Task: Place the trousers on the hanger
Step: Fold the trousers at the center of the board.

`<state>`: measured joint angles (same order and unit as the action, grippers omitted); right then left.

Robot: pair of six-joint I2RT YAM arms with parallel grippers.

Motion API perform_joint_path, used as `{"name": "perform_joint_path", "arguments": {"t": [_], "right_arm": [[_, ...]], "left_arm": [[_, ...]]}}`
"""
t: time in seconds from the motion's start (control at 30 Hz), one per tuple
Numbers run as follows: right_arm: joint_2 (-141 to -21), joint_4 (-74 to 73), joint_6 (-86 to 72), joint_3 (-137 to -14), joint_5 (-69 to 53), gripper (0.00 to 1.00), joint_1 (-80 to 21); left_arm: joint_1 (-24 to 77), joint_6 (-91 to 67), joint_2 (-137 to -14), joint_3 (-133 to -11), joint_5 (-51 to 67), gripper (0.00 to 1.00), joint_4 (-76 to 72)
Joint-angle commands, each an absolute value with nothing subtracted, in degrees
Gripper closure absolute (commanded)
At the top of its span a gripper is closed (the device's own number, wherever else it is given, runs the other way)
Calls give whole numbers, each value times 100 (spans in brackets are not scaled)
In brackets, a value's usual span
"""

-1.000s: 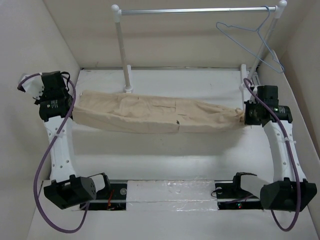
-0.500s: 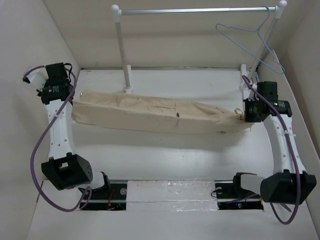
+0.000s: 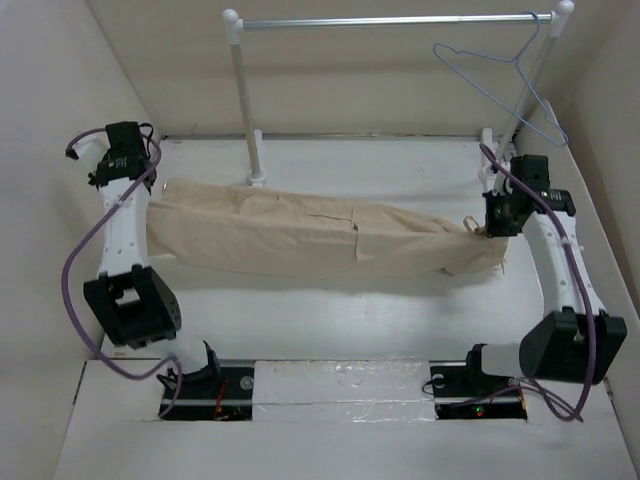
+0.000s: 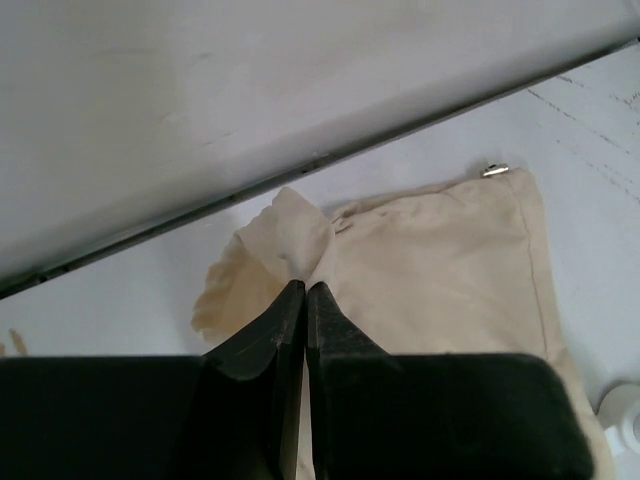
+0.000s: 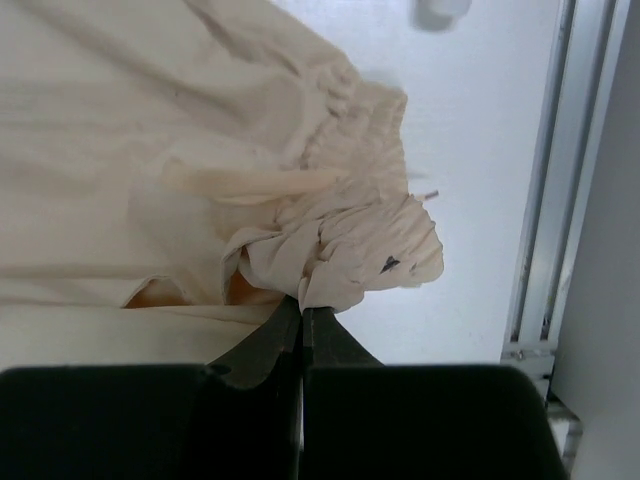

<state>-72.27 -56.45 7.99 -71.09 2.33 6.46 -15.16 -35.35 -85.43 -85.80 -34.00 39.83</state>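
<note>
top view: the trousers (image 3: 320, 235) stretch between both arms, above the tabletop (image 3: 330, 305). the hanger (image 3: 497, 82) hangs on the rack bar (image 3: 390, 20), past the right end.
left wrist view: the left claw (image 4: 305, 290) is shut tight on a trousers corner.
right wrist view: the right claw (image 5: 302, 308) is shut tight on a bunched end.
do it well: i think both ends should lift together, then the right end goes through the hanger.
writing: none; the dark tag (image 3: 355, 232) is too small to read.

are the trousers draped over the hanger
No, the trousers hang stretched between the left gripper and right gripper, while the hanger hangs bare on the rack bar.
</note>
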Motion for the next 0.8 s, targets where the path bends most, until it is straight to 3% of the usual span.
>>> {"name": "perform_joint_path", "arguments": {"t": [0.0, 0.37, 0.6, 0.63, 0.67, 0.7, 0.77], "right_arm": [[-7803, -4808, 888, -7662, 141, 100, 905], [-9483, -4036, 528, -8709, 44, 100, 1143], [-10782, -3682, 273, -9421, 211, 100, 801], [-11054, -3674, 220, -9465, 194, 93, 800], [-11126, -3604, 168, -9457, 141, 83, 730], [-11162, -3569, 150, -9414, 80, 59, 677], [-10944, -3342, 106, -9203, 96, 28, 590]], "left_arm": [[-1451, -3331, -9393, -9394, -3524, 100, 3823], [-1204, -3129, -11864, -11975, -3436, 100, 4068], [-1151, -3050, -13006, -12665, -3560, 100, 4113], [-1151, -2971, -13069, -12639, -3516, 98, 4078], [-1212, -2910, -13122, -12569, -3298, 76, 4000], [-1213, -2874, -13174, -12551, -3157, 57, 3982], [-1397, -2830, -13122, -12490, -2902, 19, 3938]]}}
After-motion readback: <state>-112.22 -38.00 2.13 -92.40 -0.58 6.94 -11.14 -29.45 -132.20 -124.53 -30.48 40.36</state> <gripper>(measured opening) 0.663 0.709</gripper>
